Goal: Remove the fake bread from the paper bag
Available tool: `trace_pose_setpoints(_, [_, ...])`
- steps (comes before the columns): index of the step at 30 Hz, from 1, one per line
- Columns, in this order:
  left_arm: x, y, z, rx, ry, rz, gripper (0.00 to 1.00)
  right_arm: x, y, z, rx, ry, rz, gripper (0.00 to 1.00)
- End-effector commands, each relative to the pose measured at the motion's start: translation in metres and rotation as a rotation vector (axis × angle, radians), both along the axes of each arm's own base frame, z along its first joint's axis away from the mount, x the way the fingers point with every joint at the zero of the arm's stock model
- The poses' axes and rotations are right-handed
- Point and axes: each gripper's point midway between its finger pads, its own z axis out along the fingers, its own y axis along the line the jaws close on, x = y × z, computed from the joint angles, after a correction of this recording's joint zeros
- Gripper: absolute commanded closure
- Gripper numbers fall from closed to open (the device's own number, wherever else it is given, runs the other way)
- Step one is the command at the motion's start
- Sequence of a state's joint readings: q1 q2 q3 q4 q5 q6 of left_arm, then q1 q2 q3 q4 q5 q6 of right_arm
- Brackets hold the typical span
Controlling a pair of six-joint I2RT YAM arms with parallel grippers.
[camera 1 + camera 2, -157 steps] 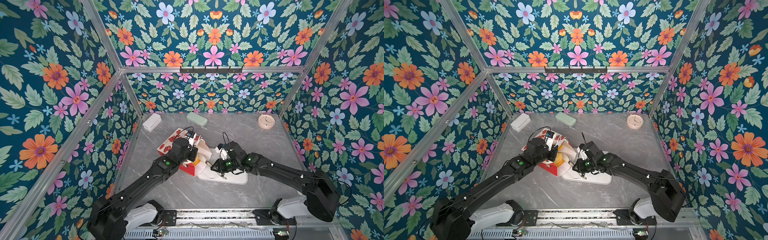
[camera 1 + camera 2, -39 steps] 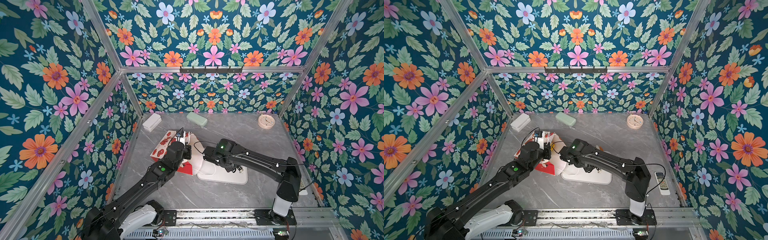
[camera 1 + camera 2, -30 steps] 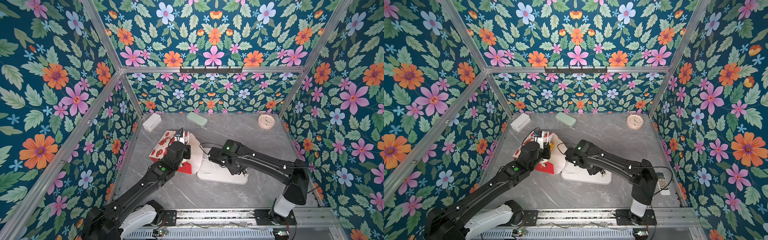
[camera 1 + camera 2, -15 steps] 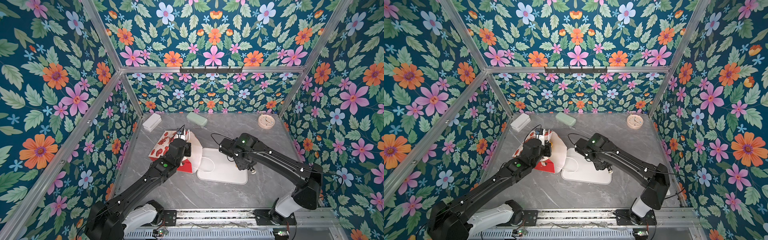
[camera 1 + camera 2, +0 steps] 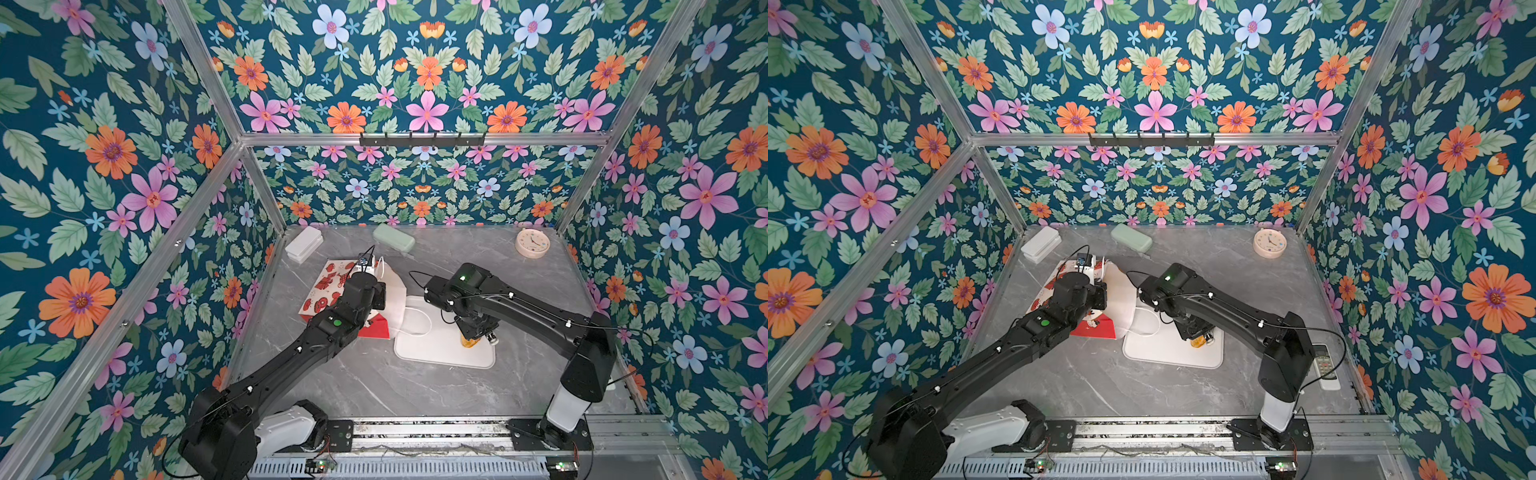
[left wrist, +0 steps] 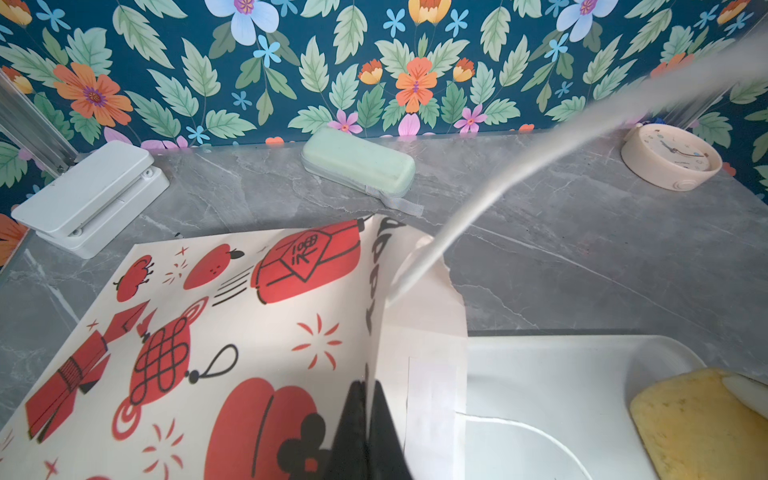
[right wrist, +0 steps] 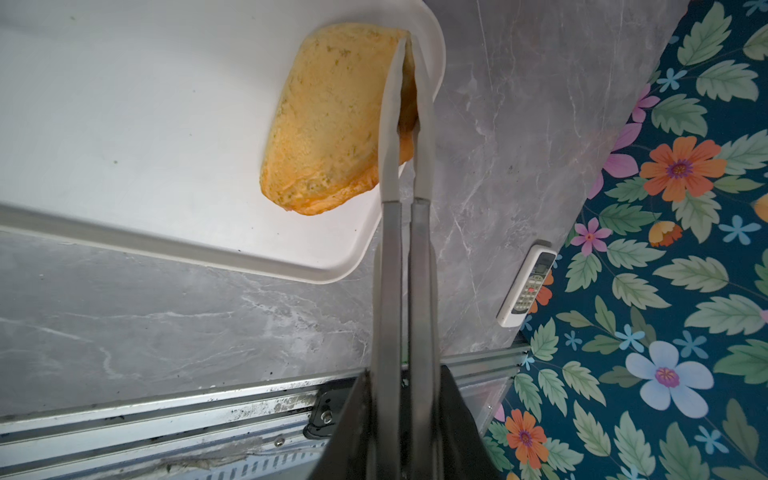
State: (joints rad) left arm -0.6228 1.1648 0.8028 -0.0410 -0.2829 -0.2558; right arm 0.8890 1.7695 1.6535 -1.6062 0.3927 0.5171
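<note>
One paper bag, printed side up, at 9 o'clock of the one white tray, mid-table. Bag rim pinched tight in the left gripper, jaws together on the paper. One piece of fake bread visible, toward the tray's 4 o'clock corner, nipped by one pair of tongs; the right gripper clamps their handles closed. Bag interior hidden, further bread uncountable. Bread touching tray or hovering: cannot tell. In both top views the right arm covers most of it.

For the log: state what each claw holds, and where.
Left claw: paper bag, mouth edge. Right claw: tongs, by handles; tips pinch fake bread edge.
</note>
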Motion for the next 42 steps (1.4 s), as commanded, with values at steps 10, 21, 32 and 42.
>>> trace_pose_setpoints(10, [0.006, 0.007, 0.006, -0.027, -0.033, 0.004, 1.00, -0.014, 0.023, 0.005, 0.114, 0.104, -0.018, 0.90])
trace_pose_setpoints(21, [0.007, 0.008, 0.002, -0.046, -0.023, -0.006, 1.00, -0.018, 0.030, 0.006, 0.209, 0.077, -0.050, 0.64])
trace_pose_setpoints(32, [0.010, 0.004, 0.003, -0.056, -0.015, -0.018, 1.00, -0.019, 0.013, 0.023, 0.479, -0.102, -0.190, 0.60])
trace_pose_setpoints(42, [0.014, 0.002, 0.004, -0.045, -0.005, -0.020, 1.00, -0.054, -0.004, 0.007, 0.747, -0.171, -0.342, 0.59])
